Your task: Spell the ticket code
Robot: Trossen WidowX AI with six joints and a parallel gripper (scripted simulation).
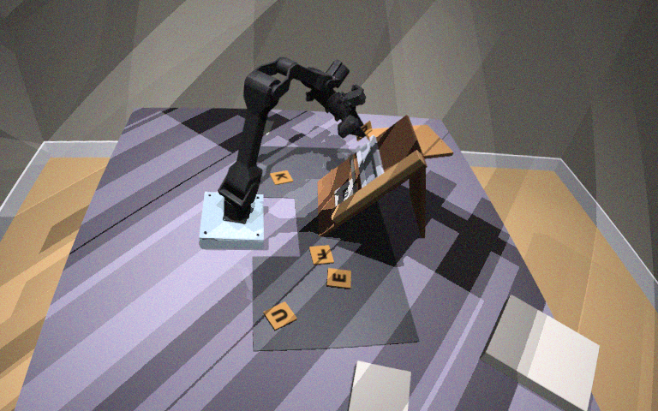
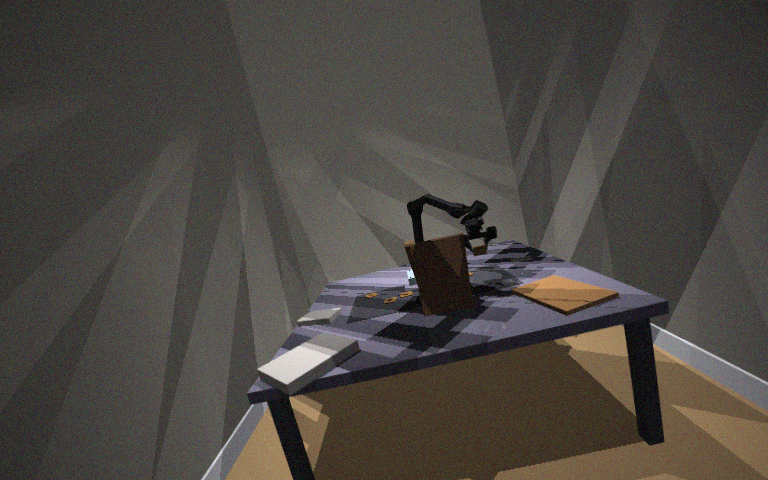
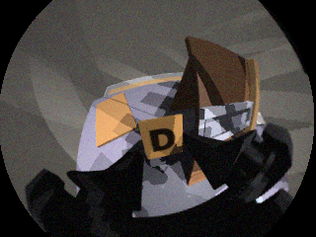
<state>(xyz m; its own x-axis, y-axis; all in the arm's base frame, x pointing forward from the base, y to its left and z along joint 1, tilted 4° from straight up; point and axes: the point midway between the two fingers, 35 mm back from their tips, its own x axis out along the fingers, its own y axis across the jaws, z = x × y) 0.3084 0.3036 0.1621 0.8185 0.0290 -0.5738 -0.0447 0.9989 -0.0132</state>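
Presently the parallel-jaw gripper (image 1: 362, 135) (image 2: 477, 240) (image 3: 162, 138) is closed on the D tile (image 1: 366, 129) (image 2: 479, 247) (image 3: 161, 136), beside the pale letter rail (image 1: 369, 162) (image 3: 226, 119) on the tilted wooden board (image 1: 398, 138) (image 2: 443, 275) (image 3: 222, 79). Recommended: square the tile to the rail's open end, enter gently, push home, then release. Striped shadows cross the purple counter (image 1: 159, 271) (image 2: 509, 331) (image 3: 88, 148); grey walls stand behind.

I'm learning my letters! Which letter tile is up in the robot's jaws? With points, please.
The D tile (image 1: 364, 129) (image 2: 479, 246) (image 3: 157, 152): it's held off the table; K, F, E and U lie flat.
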